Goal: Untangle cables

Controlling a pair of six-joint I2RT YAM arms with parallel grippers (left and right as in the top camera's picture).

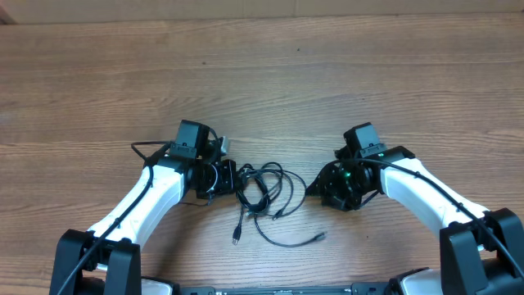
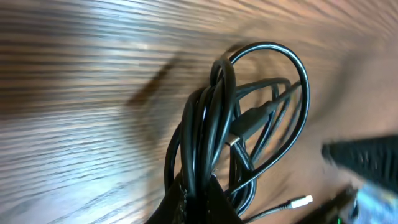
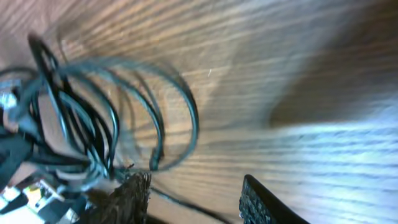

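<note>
left gripper [image 1: 236, 182] pinching the cables [image 2: 206, 124] at their 9 o'clock edge; right gripper [image 3: 196, 190] spread, at 3 o'clock.

The overhead camera looks down at a slant on the wooden table [image 1: 262, 74] from well above. Each wrist camera sits low and very close, facing inward across the tabletop — all three views share the tangled cables [image 1: 259, 185].

The tangled cables [image 1: 264, 187] lie between both grippers: the left gripper [image 1: 235, 179] meets the bundle's near edge, and the right gripper [image 1: 313, 188] sits just beside the outermost loop.
</note>
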